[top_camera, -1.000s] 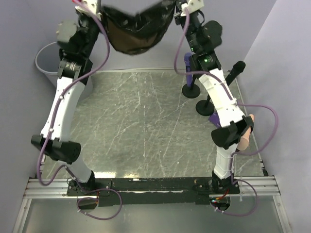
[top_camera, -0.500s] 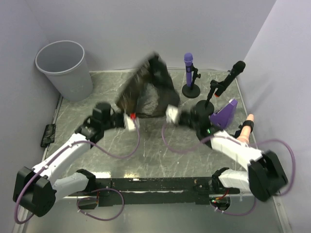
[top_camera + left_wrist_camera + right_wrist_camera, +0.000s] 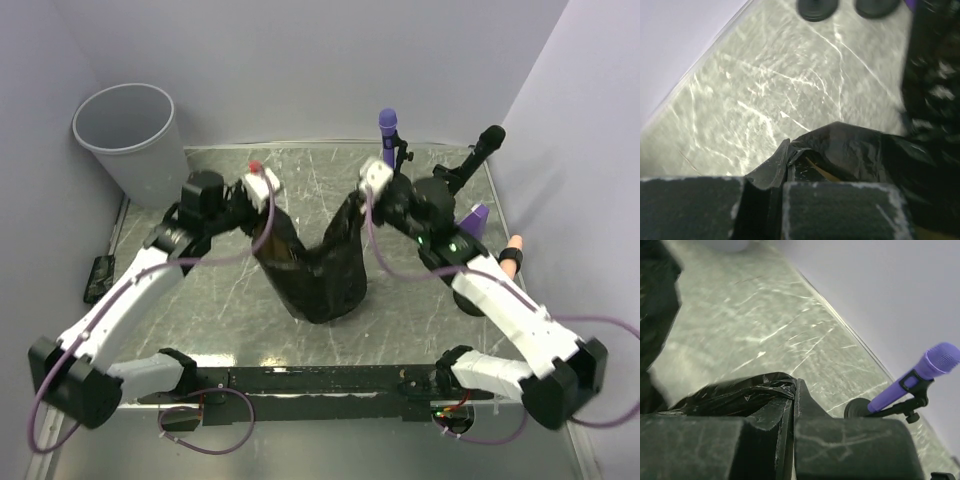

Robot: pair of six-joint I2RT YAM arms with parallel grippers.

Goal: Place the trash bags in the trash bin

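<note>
A black trash bag (image 3: 318, 275) hangs between my two grippers over the middle of the table, its bottom low on the surface. My left gripper (image 3: 262, 213) is shut on the bag's left top corner, and the plastic (image 3: 855, 150) shows pinched between its fingers (image 3: 840, 210). My right gripper (image 3: 358, 205) is shut on the right top corner, where the bag's edge (image 3: 735, 392) is clamped between its fingers (image 3: 850, 450). The light grey round trash bin (image 3: 125, 140) stands at the back left, on the table's corner and apart from the bag.
A purple microphone (image 3: 387, 130) and a black microphone (image 3: 482, 148) stand on round bases at the back right, close behind my right arm. A purple object (image 3: 470, 220) and a skin-coloured object (image 3: 512, 248) lie at the right edge. Walls close in on three sides.
Both arms have come down from high up with the bag still gripped. The bag now hangs lower, nearer the front, over the table's middle.
</note>
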